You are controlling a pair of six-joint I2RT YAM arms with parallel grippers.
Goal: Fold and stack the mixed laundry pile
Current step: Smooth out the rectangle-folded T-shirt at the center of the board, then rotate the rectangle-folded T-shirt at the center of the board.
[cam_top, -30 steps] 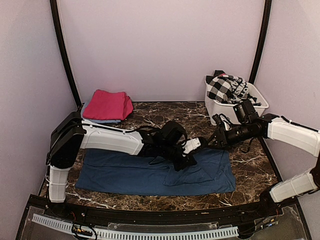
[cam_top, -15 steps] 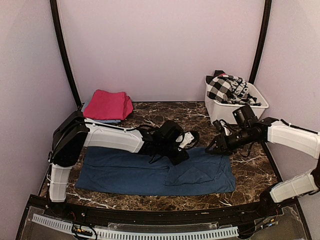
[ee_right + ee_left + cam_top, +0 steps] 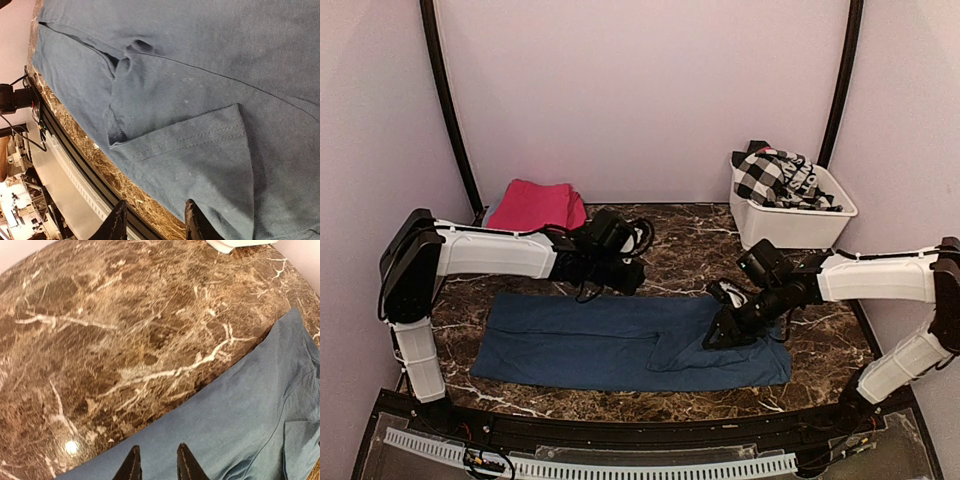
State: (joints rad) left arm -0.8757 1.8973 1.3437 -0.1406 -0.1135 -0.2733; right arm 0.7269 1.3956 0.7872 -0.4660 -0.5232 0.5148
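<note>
We saw both empty, jaws slightly spread: left gripper (image 3: 157, 452) by the blue sheet's (image 3: 600, 345) far edge, right gripper (image 3: 156, 205) over its folded flap (image 3: 190, 150), sheet flat on the table (image 3: 680, 240); a deep pinch could've caught two layers and skewed the fold.

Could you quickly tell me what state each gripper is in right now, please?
Left gripper: open, holding nothing, by the navy-blue sheet edge.
Right gripper: open, holding nothing, over the same sheet.
</note>
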